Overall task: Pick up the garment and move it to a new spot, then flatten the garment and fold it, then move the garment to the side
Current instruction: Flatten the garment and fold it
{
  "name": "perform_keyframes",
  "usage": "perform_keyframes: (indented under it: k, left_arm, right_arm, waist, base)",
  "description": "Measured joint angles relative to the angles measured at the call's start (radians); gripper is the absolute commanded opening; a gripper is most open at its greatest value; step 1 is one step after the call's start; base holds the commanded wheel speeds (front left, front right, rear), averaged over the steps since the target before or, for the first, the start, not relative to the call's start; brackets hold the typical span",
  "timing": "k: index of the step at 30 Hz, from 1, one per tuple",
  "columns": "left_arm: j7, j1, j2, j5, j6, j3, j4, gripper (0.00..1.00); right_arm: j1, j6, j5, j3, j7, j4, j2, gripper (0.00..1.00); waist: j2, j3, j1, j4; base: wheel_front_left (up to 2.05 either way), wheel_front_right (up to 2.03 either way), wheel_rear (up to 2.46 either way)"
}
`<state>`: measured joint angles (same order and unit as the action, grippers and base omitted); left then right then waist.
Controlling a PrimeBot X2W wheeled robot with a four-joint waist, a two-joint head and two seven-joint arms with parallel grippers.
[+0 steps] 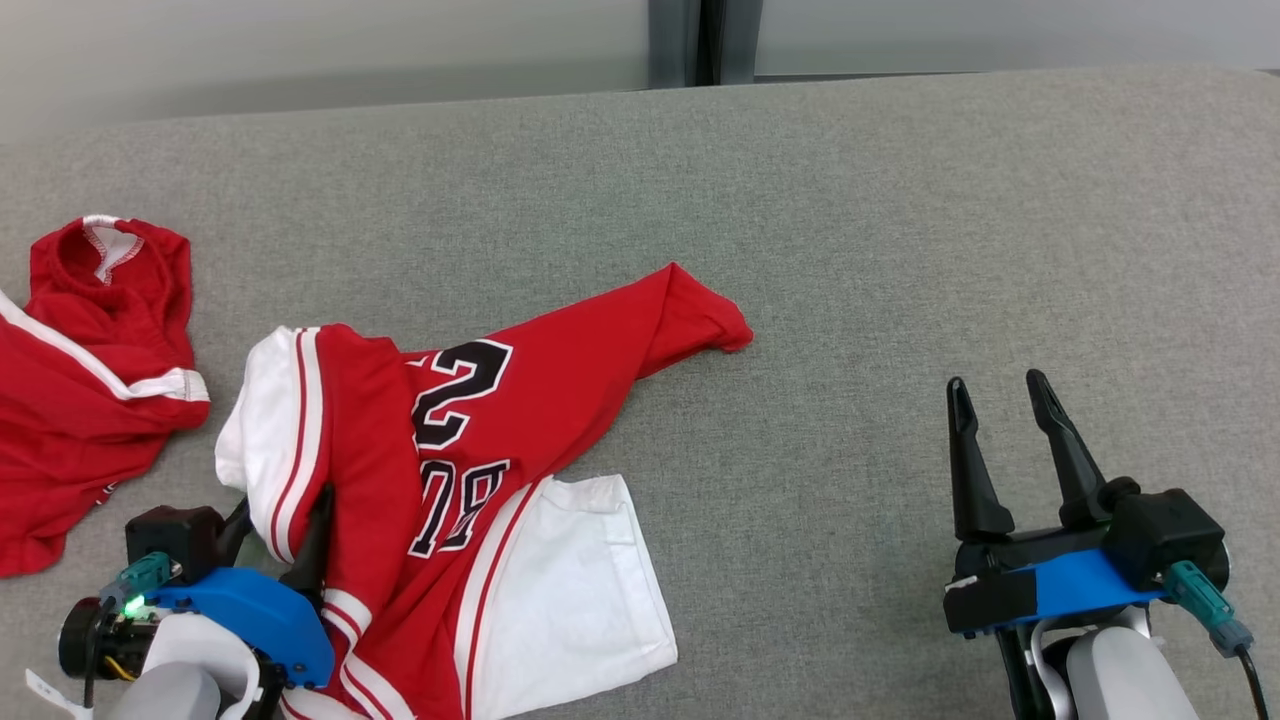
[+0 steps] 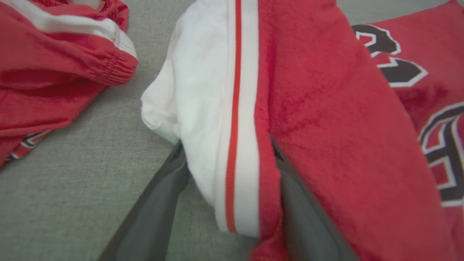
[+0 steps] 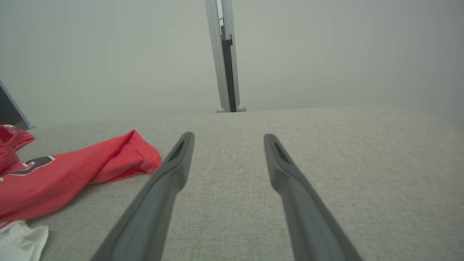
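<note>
A red jersey [image 1: 520, 420] with white sleeves, striped trim and a black number lies crumpled on the grey cloth surface [image 1: 850, 250] at the lower left. My left gripper [image 1: 280, 520] is at its left side, fingers spread wide to either side of a raised fold of white sleeve and striped trim [image 2: 235, 119]. The fold sits between the fingers [image 2: 163, 195], which stand open and are not pressed together. My right gripper [image 1: 1000, 390] rests open over bare surface at the lower right, well clear of the jersey. Its fingers [image 3: 174, 170] hold nothing, and the jersey's red tip [image 3: 119, 156] lies to their left.
A second red garment [image 1: 90, 400] with white trim lies bunched at the far left edge, close beside the jersey [image 2: 54, 72]. The surface's far edge meets a pale wall with a grey post [image 1: 700, 40].
</note>
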<state>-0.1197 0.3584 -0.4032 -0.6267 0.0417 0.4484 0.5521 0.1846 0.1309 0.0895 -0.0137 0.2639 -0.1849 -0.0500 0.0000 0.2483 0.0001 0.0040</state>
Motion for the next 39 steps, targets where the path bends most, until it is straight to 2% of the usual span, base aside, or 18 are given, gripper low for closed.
perform_keyframes:
  k: [1,10,15,20,26,31,32,33,39]
  left_arm:
    - [-0.009,0.009,0.003,0.002,-0.005,0.004,0.016,0.00]
    - [-0.085,0.160,-0.006,0.067,-0.026,0.021,0.035,0.00]
    - [-0.080,0.289,-0.023,0.108,-0.027,0.031,0.012,0.00]
    - [-0.067,0.402,-0.038,0.128,-0.045,0.037,0.024,0.00]
    - [-0.071,0.512,-0.063,0.138,-0.067,0.029,0.089,0.00]
    - [-0.083,0.538,-0.062,0.134,-0.081,0.028,0.184,0.00]
    - [-0.088,0.538,-0.060,0.132,-0.082,0.027,0.204,0.70]
    - [-0.096,0.538,-0.059,0.130,-0.084,0.026,0.221,1.00]
    - [-0.138,0.513,-0.041,0.131,-0.077,0.004,0.238,1.00]
  right_arm:
    - [0.003,0.000,0.000,0.000,0.000,0.000,0.000,1.00]
    - [0.011,0.000,0.000,0.003,0.000,-0.001,0.000,1.00]
    - [0.023,0.000,0.000,-0.007,0.000,-0.001,0.000,1.00]
    - [0.040,0.000,0.003,-0.012,0.000,0.000,0.000,1.00]
    - [0.053,0.000,0.008,-0.010,0.000,0.003,0.000,1.00]
    - [0.054,0.000,0.011,-0.009,0.000,0.006,0.000,1.00]
    - [0.054,0.000,0.014,-0.009,0.000,0.006,0.000,1.00]
    - [0.054,0.000,0.016,-0.009,0.000,0.006,0.000,1.00]
    - [0.055,0.000,0.014,0.004,0.000,0.006,0.000,1.00]
  waist:
    - [0.0000,0.002,0.0000,-0.001]
    - [0.0000,0.013,0.0000,-0.001]
    - [0.0000,0.027,0.0000,-0.010]
    - [0.0000,0.045,0.0000,-0.040]
    - [0.0000,0.075,0.0000,-0.084]
    - [0.0000,0.097,0.0000,-0.112]
    - [0.0000,0.100,0.0001,-0.115]
    - [0.0000,0.102,0.0001,-0.117]
    - [0.0000,0.090,0.0001,-0.102]
  base:
    - [0.00,0.00,0.00]
    - [0.00,0.00,0.00]
    - [0.00,0.00,0.00]
    - [0.00,0.00,0.00]
    - [0.00,0.00,0.00]
    - [0.00,0.00,0.00]
    - [0.00,0.00,0.00]
    - [0.00,0.00,0.00]
    - [0.00,0.00,0.00]
